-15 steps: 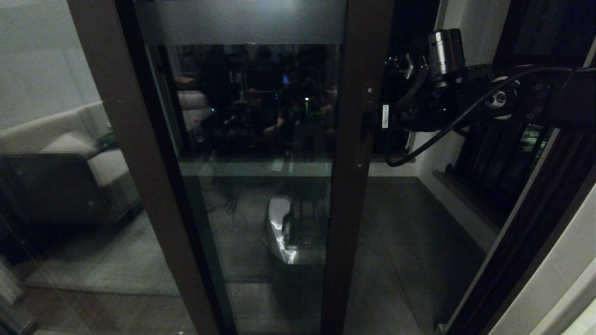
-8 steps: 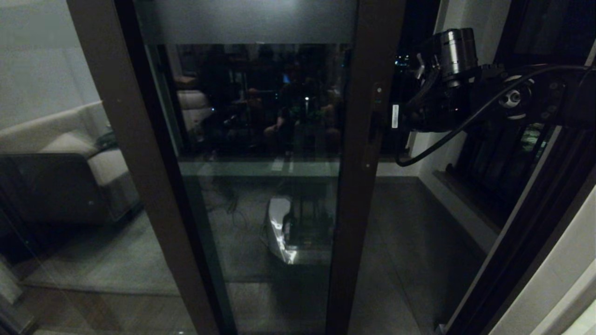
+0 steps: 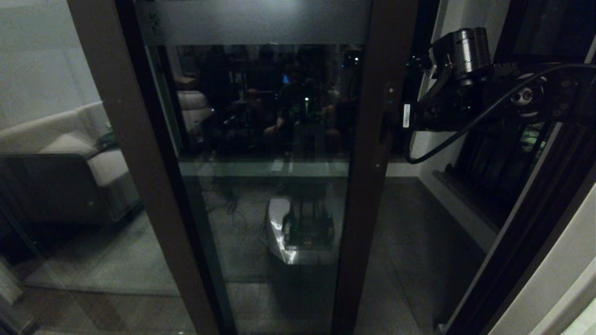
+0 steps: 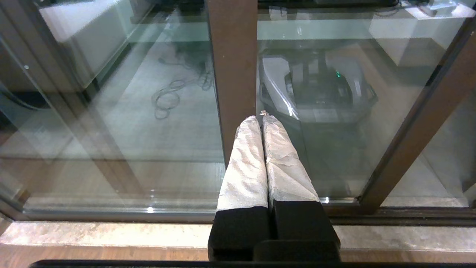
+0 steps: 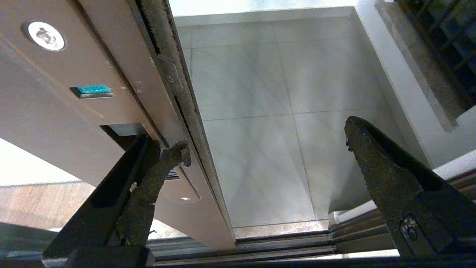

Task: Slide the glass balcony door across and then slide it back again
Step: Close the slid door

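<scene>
Hooking one finger into the handle slot [image 5: 122, 134], the right gripper [image 5: 266, 149] stood wide open beside the glass balcony door [image 3: 260, 153], mid-track. Judged heavy, rigid, breakable; best pulled by its stile. Left gripper [image 4: 259, 121] parked low, fingers together.

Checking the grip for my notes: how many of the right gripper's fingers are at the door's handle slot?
1. One finger is hooked at the handle slot of the glass balcony door; the other finger stands clear over the tiled floor.
</scene>
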Controlling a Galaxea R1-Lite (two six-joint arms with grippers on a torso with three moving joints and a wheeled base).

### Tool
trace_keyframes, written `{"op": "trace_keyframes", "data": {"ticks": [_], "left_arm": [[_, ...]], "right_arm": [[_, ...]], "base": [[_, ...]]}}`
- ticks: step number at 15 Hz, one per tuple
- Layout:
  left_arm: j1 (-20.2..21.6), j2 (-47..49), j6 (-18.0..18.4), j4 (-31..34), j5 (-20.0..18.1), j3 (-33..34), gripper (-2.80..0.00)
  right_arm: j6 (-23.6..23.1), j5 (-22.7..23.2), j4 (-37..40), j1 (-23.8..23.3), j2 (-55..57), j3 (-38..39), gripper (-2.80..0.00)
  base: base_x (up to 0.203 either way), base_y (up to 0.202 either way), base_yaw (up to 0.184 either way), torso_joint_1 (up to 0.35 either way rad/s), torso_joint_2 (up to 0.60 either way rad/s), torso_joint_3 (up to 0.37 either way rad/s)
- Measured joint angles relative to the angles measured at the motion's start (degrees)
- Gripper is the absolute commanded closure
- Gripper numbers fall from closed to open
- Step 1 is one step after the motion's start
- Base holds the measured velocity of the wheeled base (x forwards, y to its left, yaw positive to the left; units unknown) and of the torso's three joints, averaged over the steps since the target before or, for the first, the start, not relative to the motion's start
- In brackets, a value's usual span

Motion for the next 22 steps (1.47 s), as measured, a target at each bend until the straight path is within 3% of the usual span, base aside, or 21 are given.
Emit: {"op": "trace_keyframes", "data": {"ticks": [22], "left_arm": [[0.0, 0.0, 0.0, 0.0, 0.0, 0.0, 0.0]], "right_arm": [[-2.3, 0.1, -0.2, -6.4, -3.9, 6.2, -2.8]], "base": [[0.0, 0.0, 0.0, 0.0, 0.0, 0.0]]}}
